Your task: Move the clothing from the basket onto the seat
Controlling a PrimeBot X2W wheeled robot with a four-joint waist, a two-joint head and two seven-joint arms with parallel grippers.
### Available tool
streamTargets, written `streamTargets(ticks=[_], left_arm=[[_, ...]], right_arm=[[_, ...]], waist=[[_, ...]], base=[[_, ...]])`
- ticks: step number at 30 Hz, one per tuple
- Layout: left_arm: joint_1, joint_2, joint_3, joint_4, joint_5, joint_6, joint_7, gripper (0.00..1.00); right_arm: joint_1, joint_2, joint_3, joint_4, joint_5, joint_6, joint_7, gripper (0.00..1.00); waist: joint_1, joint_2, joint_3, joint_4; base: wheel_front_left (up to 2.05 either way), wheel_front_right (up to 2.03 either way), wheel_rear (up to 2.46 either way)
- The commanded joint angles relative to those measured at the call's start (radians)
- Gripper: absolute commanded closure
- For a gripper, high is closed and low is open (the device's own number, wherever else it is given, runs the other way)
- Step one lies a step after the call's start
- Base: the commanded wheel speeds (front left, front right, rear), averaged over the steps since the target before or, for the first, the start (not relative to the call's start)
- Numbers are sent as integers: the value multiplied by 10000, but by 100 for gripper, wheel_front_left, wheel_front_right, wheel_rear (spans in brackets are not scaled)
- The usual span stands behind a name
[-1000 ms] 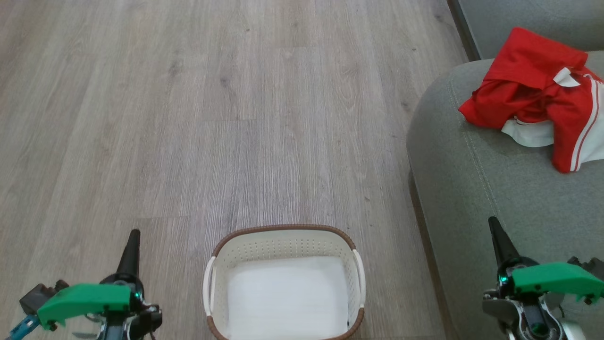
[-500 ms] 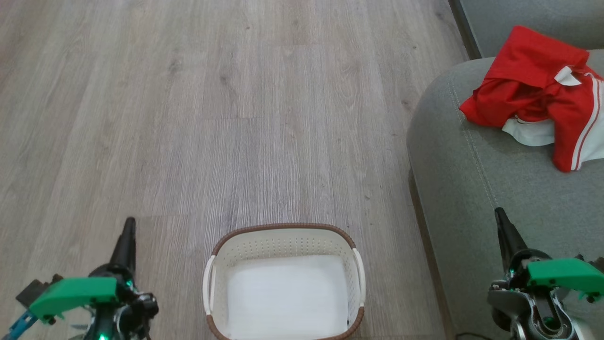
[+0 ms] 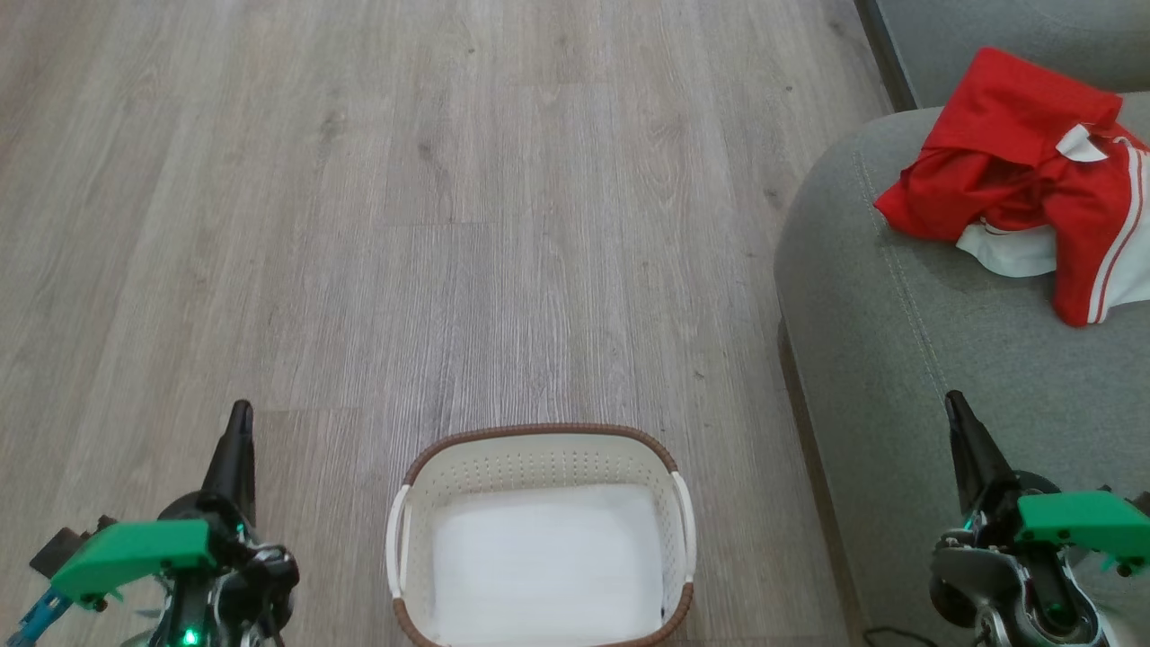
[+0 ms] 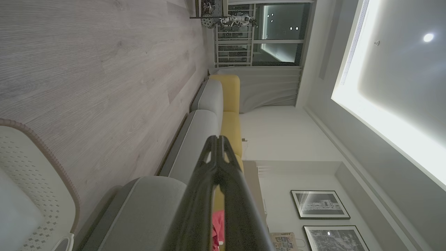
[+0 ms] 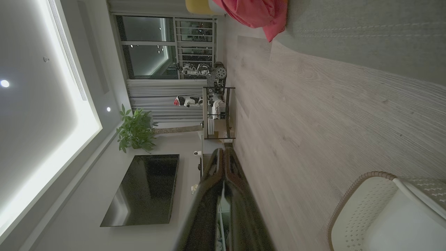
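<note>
One crumpled heap of clothing [image 3: 1006, 153], bright red with white stripes and trim, lies on the seat [image 3: 898, 377] at the upper right; our left hand [image 3: 239, 422] and right hand [image 3: 958, 413] are clenched on nothing.

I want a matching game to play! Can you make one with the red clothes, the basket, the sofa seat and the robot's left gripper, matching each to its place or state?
Things
1. bright red shiny clothing with white stripes
2. small oval cream plastic basket with brown rim
3. large grey-green fabric sofa seat
4. left gripper with two long dark fingers

Places or states
A. shut, holding nothing
B. lying crumpled on the seat
C. standing on the wooden floor, no clothing inside
D. beside the basket, under the clothing

Pairs: 1-B, 2-C, 3-D, 4-A
</note>
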Motion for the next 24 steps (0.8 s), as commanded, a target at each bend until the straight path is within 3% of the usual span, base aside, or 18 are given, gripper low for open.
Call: streamTargets(ticks=[1,24], left_arm=[[-497,83,369,-272,-19,-65,83,100],[-496,83,366,-273,-22,-65,81,100]], right_arm=[[-552,-26,170,-397,59,-2,44,100],[-552,-26,171,-397,59,-2,44,100]], waist=[[0,0,-1,0],[0,0,-1,0]], base=[[0,0,0],[0,0,0]])
